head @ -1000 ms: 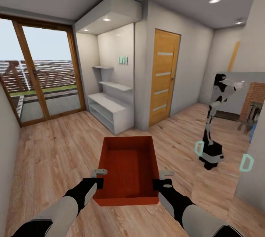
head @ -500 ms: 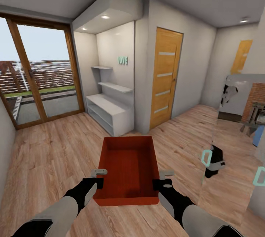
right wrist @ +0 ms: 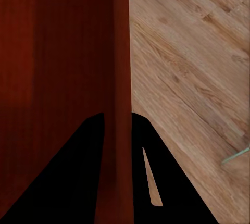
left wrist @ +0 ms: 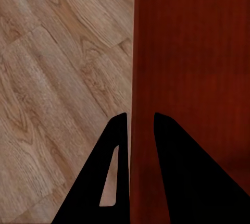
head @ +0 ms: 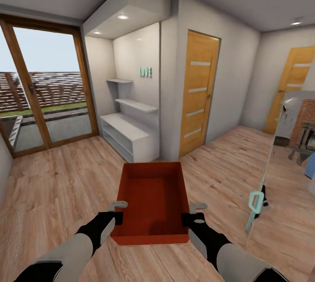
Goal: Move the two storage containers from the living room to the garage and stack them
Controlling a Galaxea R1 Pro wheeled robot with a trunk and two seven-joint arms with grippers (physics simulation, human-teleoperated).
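One storage container is in sight, an orange-red, lidless rectangular bin held up over the light wood plank floor in front of the robot. Its long axis runs straight away from the robot, the far short wall toward a white shelf unit; its open top faces up and it sits level.

Two grippers carry it. The left gripper is clamped on the container's left long wall near the close corner; the left wrist view shows its two dark fingers pinching the wall, one inside and one outside. The right gripper is likewise closed on the right long wall, with the fingers astride the wall in the right wrist view.

Two wooden doors show, each with pale horizontal strips: one just right of the shelf alcove, another farther right. One glass sliding door stands at the left. Small green letters on the alcove wall seem to read "LOVE", though they are blurred. Four ceiling spotlights are lit.
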